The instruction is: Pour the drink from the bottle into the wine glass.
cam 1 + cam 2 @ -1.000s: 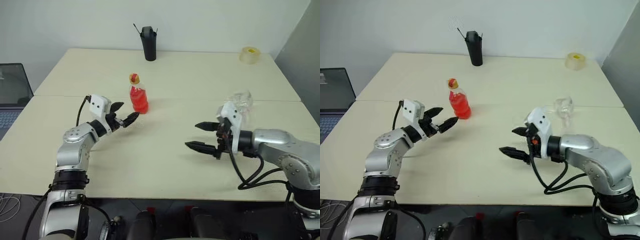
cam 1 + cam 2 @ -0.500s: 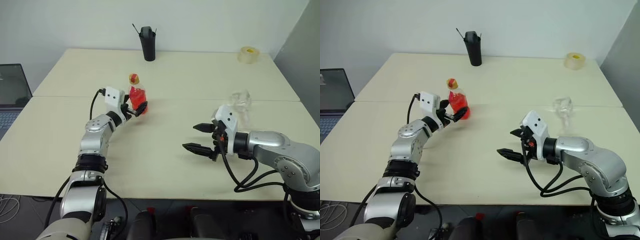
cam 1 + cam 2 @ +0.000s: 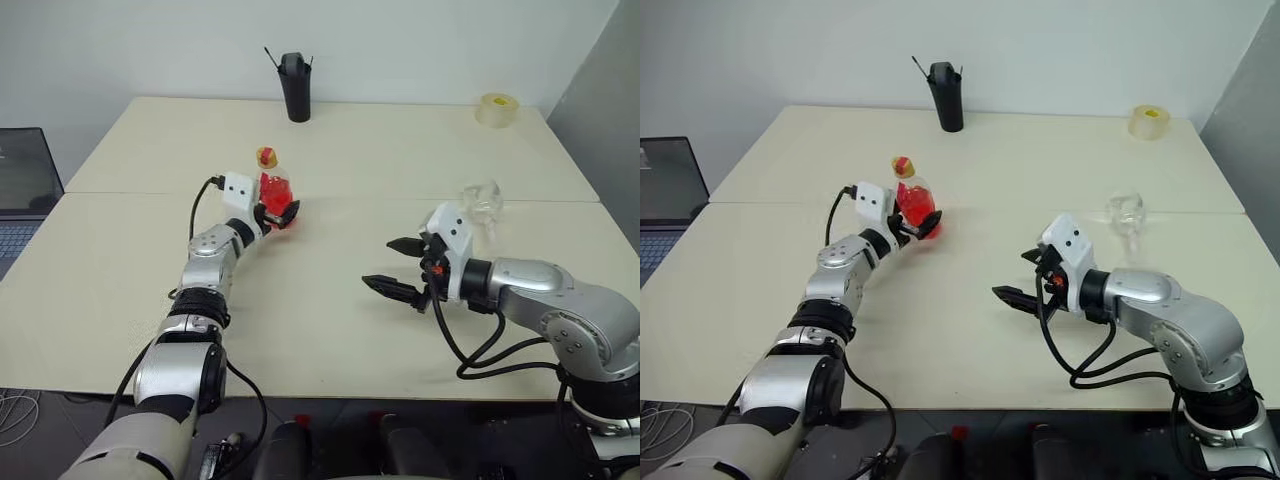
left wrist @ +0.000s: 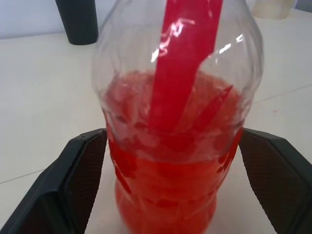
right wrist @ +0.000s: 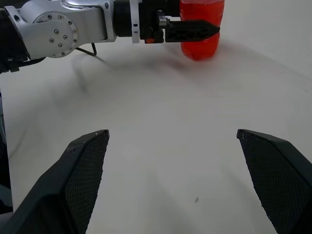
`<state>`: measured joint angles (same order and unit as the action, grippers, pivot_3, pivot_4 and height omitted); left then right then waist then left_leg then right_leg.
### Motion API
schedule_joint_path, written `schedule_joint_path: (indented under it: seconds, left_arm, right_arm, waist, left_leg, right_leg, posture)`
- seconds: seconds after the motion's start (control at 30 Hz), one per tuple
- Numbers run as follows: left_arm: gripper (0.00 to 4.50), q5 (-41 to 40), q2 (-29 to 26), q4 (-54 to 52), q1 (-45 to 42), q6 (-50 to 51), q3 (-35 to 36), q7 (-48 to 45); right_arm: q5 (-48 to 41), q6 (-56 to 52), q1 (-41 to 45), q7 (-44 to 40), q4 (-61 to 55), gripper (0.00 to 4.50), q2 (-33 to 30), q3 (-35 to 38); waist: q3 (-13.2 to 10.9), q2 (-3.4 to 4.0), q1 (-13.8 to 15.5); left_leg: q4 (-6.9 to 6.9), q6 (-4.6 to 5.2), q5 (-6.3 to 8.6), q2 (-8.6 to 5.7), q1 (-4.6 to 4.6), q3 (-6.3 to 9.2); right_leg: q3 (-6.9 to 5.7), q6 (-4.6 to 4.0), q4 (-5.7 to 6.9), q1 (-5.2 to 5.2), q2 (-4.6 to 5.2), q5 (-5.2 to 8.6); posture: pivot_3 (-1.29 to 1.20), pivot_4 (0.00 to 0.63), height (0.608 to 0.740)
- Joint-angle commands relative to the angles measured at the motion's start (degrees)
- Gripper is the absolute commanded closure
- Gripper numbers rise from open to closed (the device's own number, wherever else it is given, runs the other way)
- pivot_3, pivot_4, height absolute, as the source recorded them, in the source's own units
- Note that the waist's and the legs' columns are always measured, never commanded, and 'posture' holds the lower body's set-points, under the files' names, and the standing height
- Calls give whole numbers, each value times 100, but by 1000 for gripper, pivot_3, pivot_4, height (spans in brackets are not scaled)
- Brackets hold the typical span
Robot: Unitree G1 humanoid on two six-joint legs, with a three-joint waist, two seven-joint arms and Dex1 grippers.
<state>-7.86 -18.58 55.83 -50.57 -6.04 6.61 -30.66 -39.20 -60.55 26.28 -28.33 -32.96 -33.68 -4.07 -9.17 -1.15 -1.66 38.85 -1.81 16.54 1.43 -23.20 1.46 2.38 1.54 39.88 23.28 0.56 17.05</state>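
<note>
- Broadly, the pale beige counter [image 3: 420, 150] carried everything.
- The left end effector [image 3: 277, 213] stood spread around the small clear plastic bottle [image 3: 275, 195] of red-orange drink [image 4: 170, 165], not clenched; right end effector [image 3: 400, 268] released.
- The bottle looked light, squeezable, slippery: take its waist.
- The clear stemmed wine glass [image 3: 482, 202], fragile, stood well apart.

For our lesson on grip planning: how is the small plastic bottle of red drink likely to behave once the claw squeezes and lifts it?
The bottle looks thin-walled and clear, so it may dent under a firm squeeze. The drink fills only its lower part, so it is probably fairly light and may slosh. Narrow and upright, it could tip if the open left claw nudges it.
</note>
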Motion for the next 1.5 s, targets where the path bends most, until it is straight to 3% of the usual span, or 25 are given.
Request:
schedule_joint_path:
  seconds: [0.03, 0.33, 0.43, 0.63, 0.73, 0.87, 1.0, 1.13, 1.3, 1.5]
  left_arm:
    - [20, 39, 51, 380, -390, -395, 108, 224]
    - [20, 118, 193, 1267, -812, -885, 159, 550]
    - [598, 178, 203, 1452, -880, -1010, 177, 745]
    - [2192, 244, 175, 1703, -992, -1267, 290, 1164]
    - [2420, 225, 188, 1742, -1017, -1317, 373, 1181]
    - [2432, 131, 233, 1575, -1000, -1348, 372, 322]
    - [2435, -84, 224, 890, -830, -937, 148, -1551]
    - [2435, -276, 98, -707, -195, -55, -292, -2855]
    - [2450, -707, -172, -3027, 763, 1519, -895, -3834]
    - [2450, -950, -107, -4087, 1174, 2312, -1233, -3911]
  right_arm:
    - [43, 73, 118, 64, -200, 0, 36, 26]
    - [115, 114, 163, 170, -194, 0, 105, -3]
    - [167, 125, 195, 196, -174, 0, 149, -8]
    - [290, 144, 256, 246, -124, 0, 219, -26]
    - [344, 169, 268, 283, -127, 0, 240, 1]
    - [408, 282, 395, 437, -57, 0, 340, 293]
    - [343, -65, 746, 1046, -105, 0, 601, 861]
    - [-91, -872, 937, 1189, -510, 0, 566, 1022]
    - [-890, -2104, 1190, 1397, -965, 0, 698, 1648]
    - [-1340, -2573, 1611, 1720, -1144, 0, 1293, 1757]
  waist:
    - [0, 0, 1]
    - [0, 0, -5]
    - [0, 0, -7]
    - [0, 0, -7]
    - [0, 0, -7]
    - [0, 0, -4]
    - [-1, 0, -9]
    - [0, 1, -28]
    - [-1, 4, -59]
    - [-1, 5, -22]
  left_leg:
    - [0, 0, 0, 0, 0, 0]
    - [0, 0, 0, 0, 0, 0]
    - [0, 0, 0, 0, 1, -1]
    - [0, 0, 0, 0, 0, -1]
    - [0, -1, 0, 0, 0, -1]
    - [0, -2, -1, -1, -1, 0]
    - [0, -14, -8, -11, -7, 0]
    - [-3, -23, -13, 1, -8, 0]
    - [-4, -12, -7, 8, -6, -1]
    - [0, -1, -1, 7, -6, 4]
  right_leg:
    - [0, 0, 0, 0, 0, 0]
    - [0, 0, 1, 0, -1, 0]
    - [0, 0, 1, 0, -1, 0]
    - [0, 0, 1, 1, -1, 0]
    - [0, 0, 1, 1, -1, 0]
    - [-2, 0, 1, 2, -1, 0]
    - [-4, 0, 2, 6, -1, 0]
    - [-2, 0, 2, 7, -2, 0]
    - [4, -3, 7, 9, -5, 1]
    - [2, -3, 9, 8, -5, 2]
  posture:
    - [0, 150, 740]
    - [0, 150, 740]
    - [0, 150, 740]
    - [0, 150, 740]
    - [0, 150, 740]
    - [0, 150, 740]
    - [0, 150, 740]
    - [0, 150, 740]
    - [0, 150, 740]
    - [0, 150, 740]
